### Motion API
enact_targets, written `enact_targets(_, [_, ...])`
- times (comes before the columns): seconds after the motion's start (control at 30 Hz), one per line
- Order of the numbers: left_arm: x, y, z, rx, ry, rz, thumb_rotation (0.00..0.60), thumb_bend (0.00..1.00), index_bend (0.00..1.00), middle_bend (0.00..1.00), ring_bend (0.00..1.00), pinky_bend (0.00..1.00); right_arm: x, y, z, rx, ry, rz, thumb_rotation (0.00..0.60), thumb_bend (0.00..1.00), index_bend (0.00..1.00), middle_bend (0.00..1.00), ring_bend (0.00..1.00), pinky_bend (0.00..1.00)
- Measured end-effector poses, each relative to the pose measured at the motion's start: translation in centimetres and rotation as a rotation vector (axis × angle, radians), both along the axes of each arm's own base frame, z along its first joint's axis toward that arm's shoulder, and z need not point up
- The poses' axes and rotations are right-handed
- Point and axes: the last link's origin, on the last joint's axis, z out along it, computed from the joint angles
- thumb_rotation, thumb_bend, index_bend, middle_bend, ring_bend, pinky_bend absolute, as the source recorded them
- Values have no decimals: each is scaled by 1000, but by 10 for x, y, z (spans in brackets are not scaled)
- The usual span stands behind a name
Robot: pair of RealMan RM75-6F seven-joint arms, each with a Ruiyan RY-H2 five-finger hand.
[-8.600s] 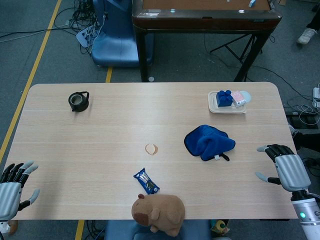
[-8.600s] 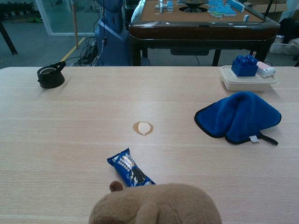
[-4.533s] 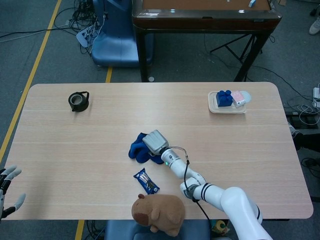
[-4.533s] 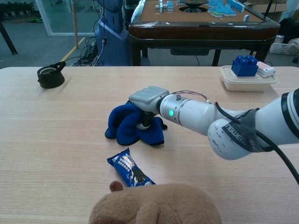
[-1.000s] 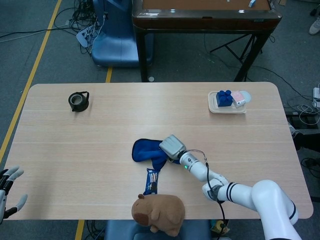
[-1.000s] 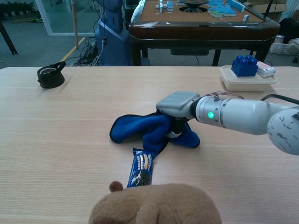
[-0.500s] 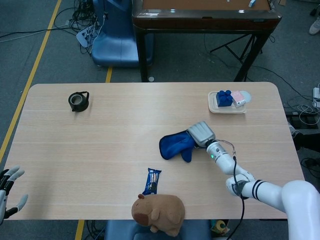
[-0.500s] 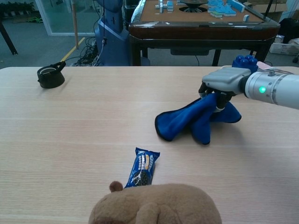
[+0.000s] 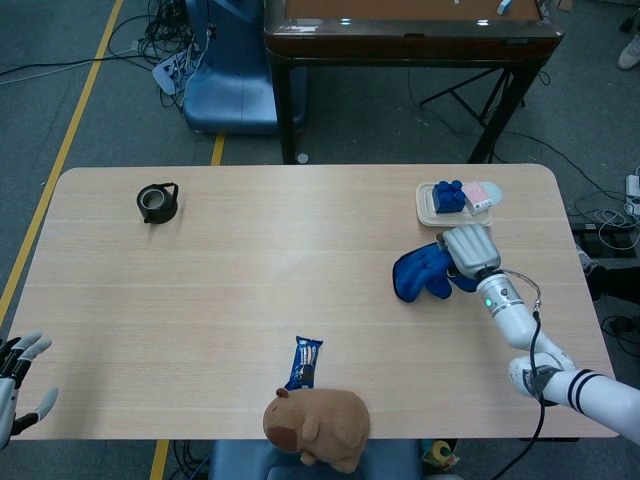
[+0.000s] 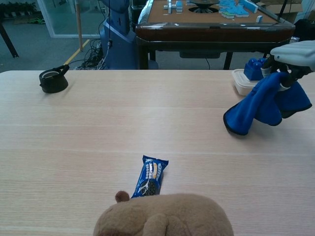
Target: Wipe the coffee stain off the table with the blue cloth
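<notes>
Blue cloth (image 9: 422, 274): bunched, held in the right robot hand (image 9: 470, 250) at the counter's (image 9: 230, 270) right side, lower edge touching the wood, just in front of a beige tray (image 9: 428, 212) carrying a blue block (image 9: 447, 195).
Right robot hand: fingers closed over the cloth's top.
Left robot hand (image 9: 18, 385): off the counter's near-left corner, fingers spread, holding nothing.
Snack packet (image 9: 304, 362): blue, near front edge, beside a brown plush toy (image 9: 318, 425).
Black cup (image 9: 156, 203): far left.
</notes>
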Motion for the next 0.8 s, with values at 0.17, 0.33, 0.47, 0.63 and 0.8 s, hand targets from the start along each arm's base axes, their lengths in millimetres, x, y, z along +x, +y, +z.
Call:
enact_targets(0.17, [0, 1, -2, -7, 3, 2, 600, 268, 208, 164, 124, 66, -18, 6, 5, 18, 16, -48, 600, 473, 350, 359, 343, 519])
enact_targets(0.33, [2, 4, -3, -10, 4, -2, 600, 268, 208, 164, 123, 66, -25, 15, 7, 33, 15, -71, 600, 183, 0, 10, 37, 195])
enact_targets(0.47, [3, 5, -3, -11, 3, -1, 600, 269, 208, 164, 123, 66, -24, 21, 17, -3, -33, -63, 600, 122, 0, 0, 22, 180])
enact_targets(0.63, [2, 6, -3, -12, 2, -1, 600, 268, 208, 164, 123, 66, -23, 33, 33, -46, -76, -45, 600, 116, 0, 61, 23, 180])
enact_targets(0.8, [3, 9, -4, -18, 3, -5, 600, 268, 208, 163, 124, 66, -24, 48, 52, -74, -83, -34, 600, 0, 0, 76, 24, 180])
